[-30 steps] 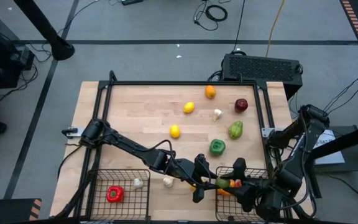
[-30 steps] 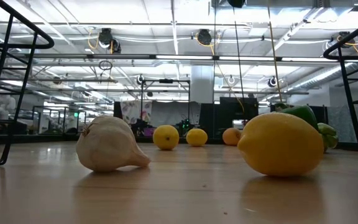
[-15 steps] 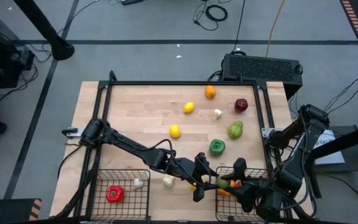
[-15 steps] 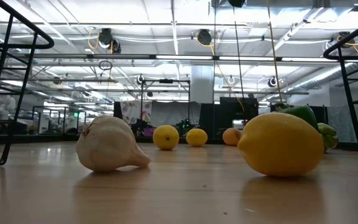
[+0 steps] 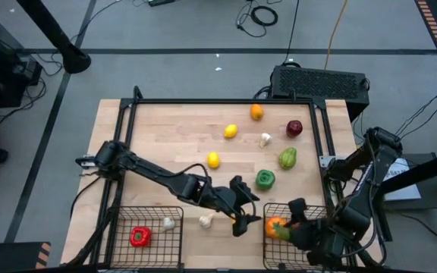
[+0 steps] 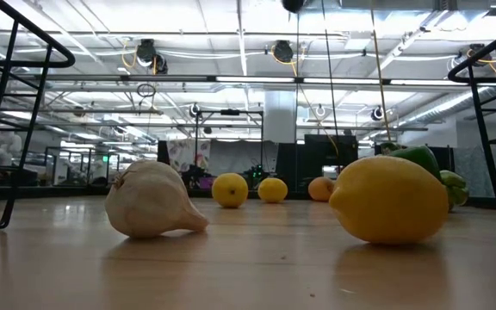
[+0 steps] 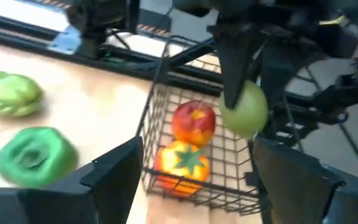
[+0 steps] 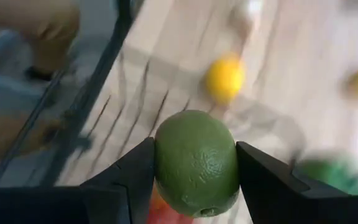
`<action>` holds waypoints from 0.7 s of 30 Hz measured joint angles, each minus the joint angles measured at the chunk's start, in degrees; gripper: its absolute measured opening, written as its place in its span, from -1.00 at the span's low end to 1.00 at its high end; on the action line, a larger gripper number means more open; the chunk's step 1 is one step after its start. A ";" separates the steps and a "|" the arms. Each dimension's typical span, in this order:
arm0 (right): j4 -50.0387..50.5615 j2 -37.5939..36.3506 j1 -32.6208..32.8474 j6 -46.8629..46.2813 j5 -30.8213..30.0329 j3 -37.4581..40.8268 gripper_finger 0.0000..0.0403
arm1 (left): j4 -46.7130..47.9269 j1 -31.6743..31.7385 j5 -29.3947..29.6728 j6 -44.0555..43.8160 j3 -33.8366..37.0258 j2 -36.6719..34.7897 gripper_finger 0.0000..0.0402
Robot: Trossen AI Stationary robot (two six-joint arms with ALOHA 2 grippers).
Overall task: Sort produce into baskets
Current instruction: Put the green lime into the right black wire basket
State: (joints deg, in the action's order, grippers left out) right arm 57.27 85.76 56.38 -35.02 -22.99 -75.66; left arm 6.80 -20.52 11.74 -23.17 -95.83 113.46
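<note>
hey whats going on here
The robot is sorting toy produce into two wire baskets. The right gripper holds a green fruit over the right basket, which already holds a red apple and an orange tomato. The left gripper is open beside that basket. The left basket holds a red pepper and a garlic bulb.

The light wooden table (image 5: 173, 144) carries three yellow lemons (image 5: 231, 131) (image 5: 213, 159), an orange (image 5: 256, 112), a red apple (image 5: 294, 128), two garlic bulbs (image 5: 265, 139) (image 5: 205, 221), a green pepper, a chayote and two wire baskets (image 5: 144, 236) (image 5: 297, 241) along the near edge.
</note>
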 joint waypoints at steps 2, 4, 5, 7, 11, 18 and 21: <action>4.53 0.00 0.22 -7.69 6.20 0.00 -0.04 | 2.57 -0.34 2.10 0.09 0.00 -0.92 0.54; 9.23 0.00 0.92 -14.96 11.14 0.00 -0.04 | 4.60 -0.67 3.71 0.12 0.00 -1.37 0.54; 11.40 0.00 1.39 -18.17 13.03 0.00 -0.04 | 5.15 -0.67 4.26 0.14 0.00 -1.37 0.54; 14.60 0.00 2.56 -23.77 16.24 0.02 -0.04 | 6.79 -0.63 5.19 0.04 0.00 -1.36 0.54; 17.47 0.01 5.82 -32.58 18.66 0.02 -0.04 | 8.01 -0.74 5.37 -0.46 0.00 -1.32 0.54; 17.94 3.37 9.69 -38.86 17.31 0.09 -0.04 | 8.12 -1.35 5.37 -0.45 0.00 -1.30 0.55; 18.01 5.98 10.52 -38.93 17.34 0.09 -0.04 | 8.55 -1.48 5.38 -0.44 0.00 -1.30 0.55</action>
State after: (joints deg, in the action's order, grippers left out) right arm 75.29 91.73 66.90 -73.95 -5.65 -75.57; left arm 15.35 -22.00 17.12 -23.60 -95.83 112.16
